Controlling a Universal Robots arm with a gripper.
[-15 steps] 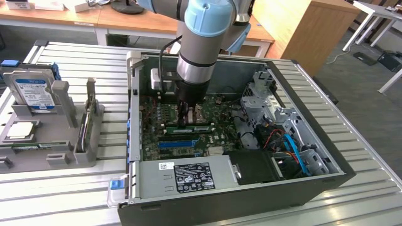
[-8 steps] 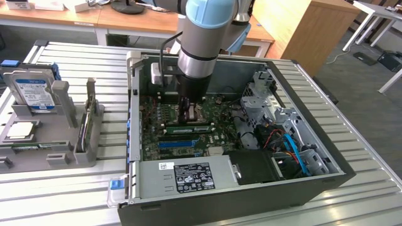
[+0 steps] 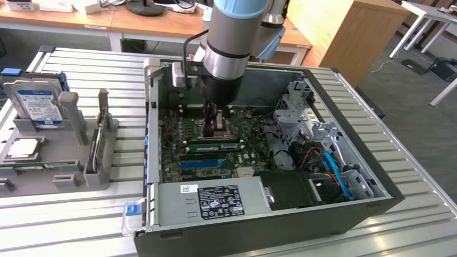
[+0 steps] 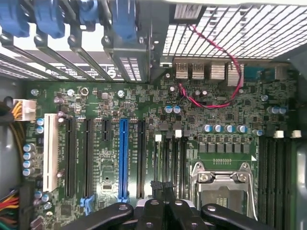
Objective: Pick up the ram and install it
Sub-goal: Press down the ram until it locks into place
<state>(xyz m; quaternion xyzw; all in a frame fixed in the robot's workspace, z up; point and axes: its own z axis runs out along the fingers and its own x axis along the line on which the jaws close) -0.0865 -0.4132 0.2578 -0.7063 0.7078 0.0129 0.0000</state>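
My gripper point(image 3: 214, 130) reaches down into the open computer case point(image 3: 371, 176), over the green motherboard point(image 3: 246, 136). Its black fingers are shut, and nothing shows between them. The ram point(image 3: 212, 143), a narrow green stick with a small white label, stands on edge in a memory slot just in front of the fingertips, towards the case front. I cannot tell whether the tips touch it. In the wrist view the shut gripper point(image 4: 163, 186) hovers over the black memory slots point(image 4: 168, 158) beside the CPU socket point(image 4: 223, 184).
A grey holder point(image 3: 68, 136) at the exterior view's left carries a hard drive point(image 3: 37, 107) with a blue-and-white label and a CPU chip point(image 3: 21, 147). Inside the case are the power supply point(image 3: 214, 201), a blue slot point(image 3: 200, 162), a metal drive cage point(image 3: 307, 118) and cables point(image 3: 321, 160).
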